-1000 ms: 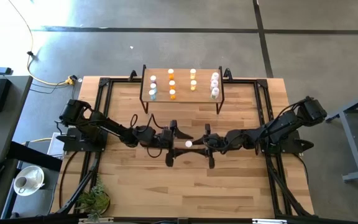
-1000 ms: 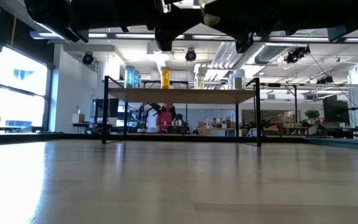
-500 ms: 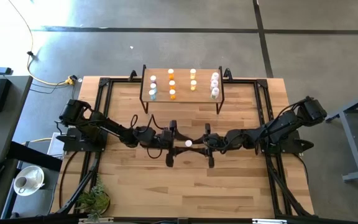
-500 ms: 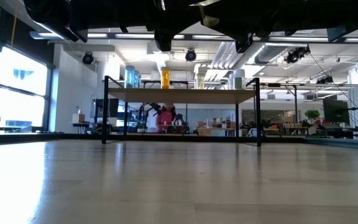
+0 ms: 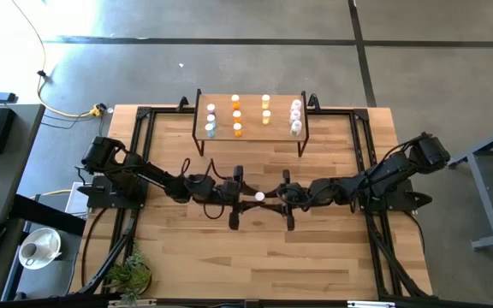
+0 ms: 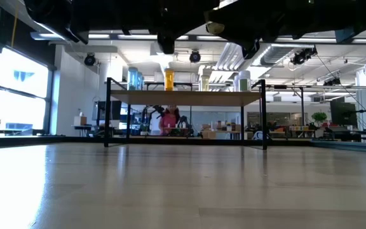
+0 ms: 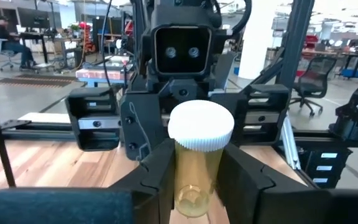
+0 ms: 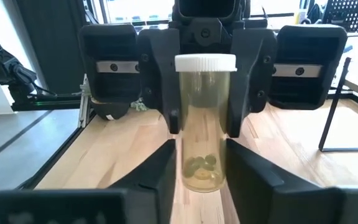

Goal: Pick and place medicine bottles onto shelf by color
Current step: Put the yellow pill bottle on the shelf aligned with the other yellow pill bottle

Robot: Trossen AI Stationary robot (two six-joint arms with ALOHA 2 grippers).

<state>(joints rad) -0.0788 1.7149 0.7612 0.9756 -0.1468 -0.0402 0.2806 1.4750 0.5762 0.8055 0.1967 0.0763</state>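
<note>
The left gripper (image 5: 248,193) and right gripper (image 5: 272,195) meet above mid-table, clear of the wooden tabletop (image 5: 332,248), sharing one yellow-tinted, white-capped medicine bottle (image 5: 260,197). The left claw is clamped on it; the right's fingers (image 8: 160,180) look to be loosening – a handover. The bottle stands upright, and the small wood-topped shelf (image 5: 281,109) lies towards the table's far edge, about equally near both arms

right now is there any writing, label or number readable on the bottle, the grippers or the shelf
None readable.
Yellow medicine bottle held between left gripper and right gripper: no label showing.
Bottles on the shelf: too small to read.
Background signs in the wrist views: too blurred.
</note>
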